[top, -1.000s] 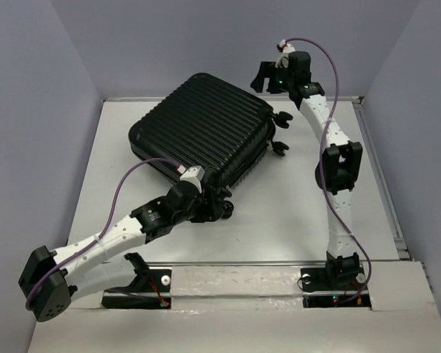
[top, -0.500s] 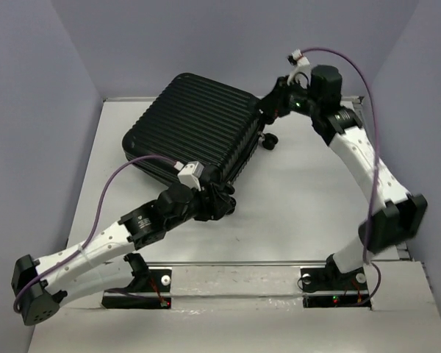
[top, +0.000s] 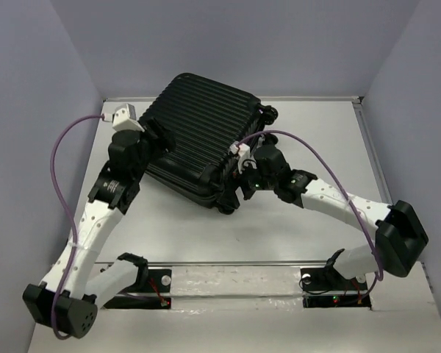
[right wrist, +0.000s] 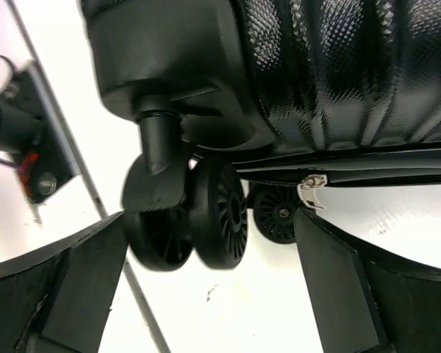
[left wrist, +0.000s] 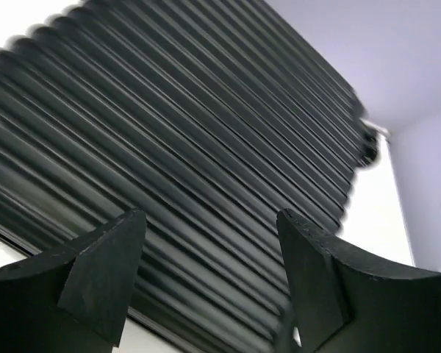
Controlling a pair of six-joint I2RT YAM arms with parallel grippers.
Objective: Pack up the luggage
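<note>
- From overhead, the left claw (top: 156, 136) is black against the black luggage (top: 202, 140), so I cannot make out its fingers there. The left wrist view settles it: the left claw (left wrist: 209, 224) is spread wide with nothing between the fingers.
- Straight ahead of the left claw, the ribbed shell fills almost the whole wrist view, cut off at the left and bottom edges. Whether the fingertips touch the shell I cannot tell.
- Beyond that claw, up to its right, a small wheel (left wrist: 367, 143) at the case's far corner is smeared by blur.
- The right claw (top: 234, 182) is likewise mostly hidden overhead, under its own wrist, at the case's near corner. From its wrist camera the right claw (right wrist: 209, 220) stands wide apart, gripping nothing.
- Just ahead of the right claw, between its fingers, is a twin caster wheel (right wrist: 220, 213) on its stem. A second wheel (right wrist: 275, 213) sits behind it, half covered.
- Only this view shows the silver zipper pull (right wrist: 309, 187), ahead of the right finger on the closed seam.
- To the right claw's left, a dark fixture with a red spot (right wrist: 29, 169) is too blurred to identify.
- Only the overhead view shows the whole case. It lies closed, ribbed side up, askew on the white table (top: 316, 140), between the two claws.
</note>
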